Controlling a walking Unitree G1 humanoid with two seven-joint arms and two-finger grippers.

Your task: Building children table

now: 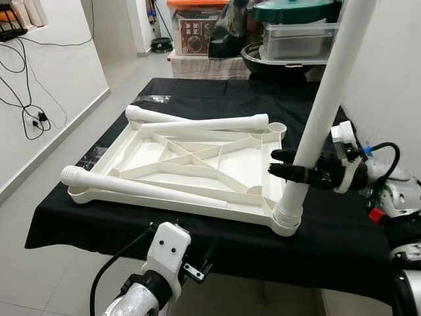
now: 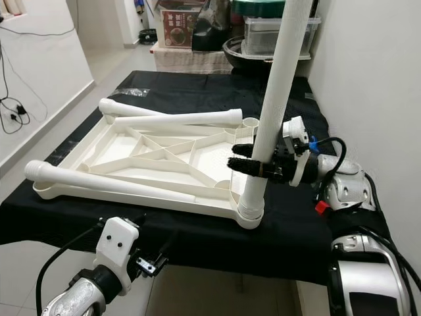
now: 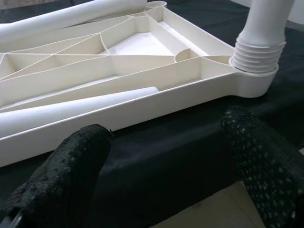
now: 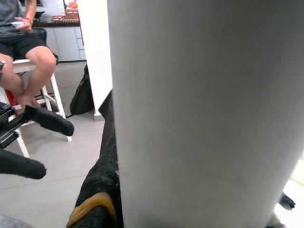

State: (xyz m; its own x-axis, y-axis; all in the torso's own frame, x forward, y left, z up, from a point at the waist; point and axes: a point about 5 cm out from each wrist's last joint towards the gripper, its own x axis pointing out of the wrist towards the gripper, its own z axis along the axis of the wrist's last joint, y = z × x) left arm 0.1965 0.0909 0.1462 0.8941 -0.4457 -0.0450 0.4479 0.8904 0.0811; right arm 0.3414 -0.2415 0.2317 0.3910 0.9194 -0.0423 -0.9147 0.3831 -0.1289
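A white plastic children's tabletop (image 1: 141, 148) lies upside down on a table under a black cloth (image 1: 217, 99). One white leg (image 1: 325, 92) stands upright in the near right corner socket (image 1: 287, 220). My right gripper (image 1: 284, 164) is shut on this leg a little above the socket, one finger on each side. Three loose legs rest on the tabletop: two (image 1: 204, 124) across the far edge and one (image 1: 131, 186) along the near edge. My left gripper (image 3: 166, 130) hangs open and holds nothing, just off the table's near edge, facing the socket (image 3: 254, 78).
Plastic storage boxes and tubs (image 1: 299, 36) are stacked beyond the table's far end. A white wall (image 2: 375, 79) runs close along the right side. Cables (image 1: 29, 115) hang on the left wall above open floor. A person sits on a stool (image 4: 28, 52) off to my left.
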